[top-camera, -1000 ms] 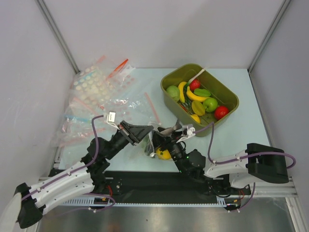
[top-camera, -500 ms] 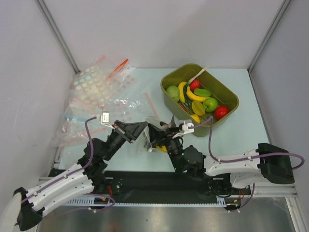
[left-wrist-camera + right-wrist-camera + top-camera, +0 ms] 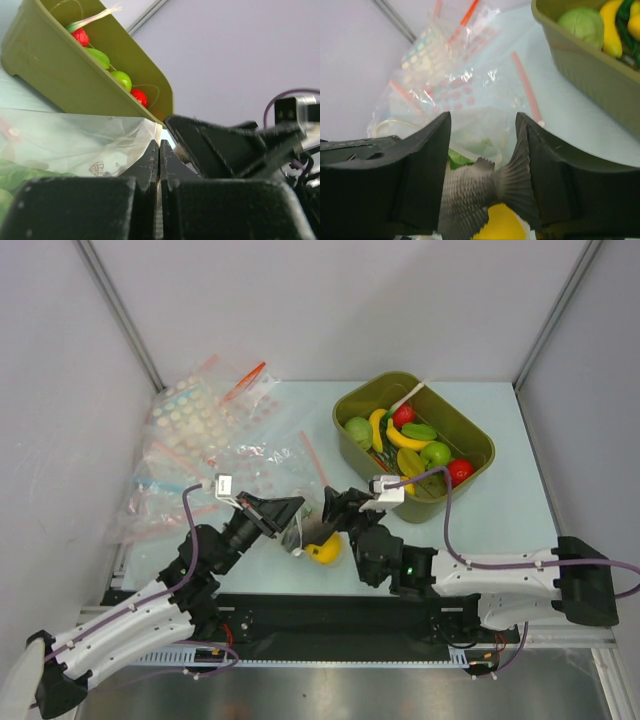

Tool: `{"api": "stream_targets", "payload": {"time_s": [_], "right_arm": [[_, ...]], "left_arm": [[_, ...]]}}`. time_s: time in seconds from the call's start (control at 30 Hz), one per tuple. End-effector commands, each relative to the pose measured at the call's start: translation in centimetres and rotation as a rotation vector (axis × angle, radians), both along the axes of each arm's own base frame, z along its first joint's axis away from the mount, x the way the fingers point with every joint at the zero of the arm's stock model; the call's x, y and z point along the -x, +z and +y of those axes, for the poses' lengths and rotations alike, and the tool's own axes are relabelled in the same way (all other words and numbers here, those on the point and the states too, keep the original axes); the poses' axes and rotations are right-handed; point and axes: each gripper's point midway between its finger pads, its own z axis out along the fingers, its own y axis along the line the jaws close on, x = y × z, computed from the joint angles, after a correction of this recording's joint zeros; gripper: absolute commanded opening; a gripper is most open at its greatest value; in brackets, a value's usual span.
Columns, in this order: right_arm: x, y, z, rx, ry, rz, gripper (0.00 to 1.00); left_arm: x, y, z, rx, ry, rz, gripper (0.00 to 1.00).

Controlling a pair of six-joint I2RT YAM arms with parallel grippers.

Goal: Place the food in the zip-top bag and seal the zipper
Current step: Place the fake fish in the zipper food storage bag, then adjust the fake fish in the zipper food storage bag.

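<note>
My left gripper (image 3: 293,523) (image 3: 159,142) is shut on the edge of the clear zip-top bag (image 3: 306,532) (image 3: 75,140), holding it up off the table. Green lettuce (image 3: 15,170) (image 3: 456,160) lies inside the bag. The round yellow fruit (image 3: 325,551) (image 3: 502,222) sits at the bag's mouth, under my right gripper (image 3: 335,506) (image 3: 482,117). A grey toy fish (image 3: 470,190) spans the right gripper's wide jaws, body against one finger and tail fin against the other. I cannot make out the zipper strip.
An olive bin (image 3: 470,430) (image 3: 60,85) (image 3: 580,70) of bananas and red and green fruit stands at the far right. A heap of clear bags (image 3: 200,440) with pink and red strips (image 3: 525,82) covers the far left.
My right arm has stretched out low along the front edge and its gripper has shifted slightly right over the bag mouth. The yellow fruit has moved a little left with the bag.
</note>
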Motion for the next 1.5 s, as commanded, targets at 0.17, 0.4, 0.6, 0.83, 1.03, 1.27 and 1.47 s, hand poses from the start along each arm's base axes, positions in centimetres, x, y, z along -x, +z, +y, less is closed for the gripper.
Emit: {"api": "stream_targets", "payload": {"time_s": [0.17,0.4,0.6,0.83,1.03,1.27,1.47], "right_arm": [[-2.3,1.4,-1.3,-0.103,0.128,0.132,0.67],[-3.0,1.2,-1.4,-0.034,0.192,0.168,0.69],[-4.8,1.2,-2.2,-0.02,0.329,0.213,0.68],[-5.1,1.5,-3.0,-0.039,0.412,0.234,0.67],[-4.4,1.4,-2.5,-0.055,0.469,0.289,0.67],[-3.2,1.2,-1.9,-0.029,0.456,0.363,0.66],[-2.2,1.1,-1.5,-0.014,0.452,0.376,0.5]], "left_arm": [[-0.4,4.6,1.4,0.047,0.072,-0.093,0.03],[-1.4,4.3,2.0,-0.011,0.135,-0.086,0.05],[-2.3,3.9,2.6,-0.07,0.196,-0.086,0.08],[-3.0,3.8,2.5,-0.144,0.217,-0.087,0.07],[-3.0,3.7,2.1,-0.154,0.202,-0.089,0.06],[-3.2,3.3,1.5,-0.172,0.186,-0.079,0.05],[-3.2,3.3,1.7,-0.176,0.197,-0.077,0.05]]}}
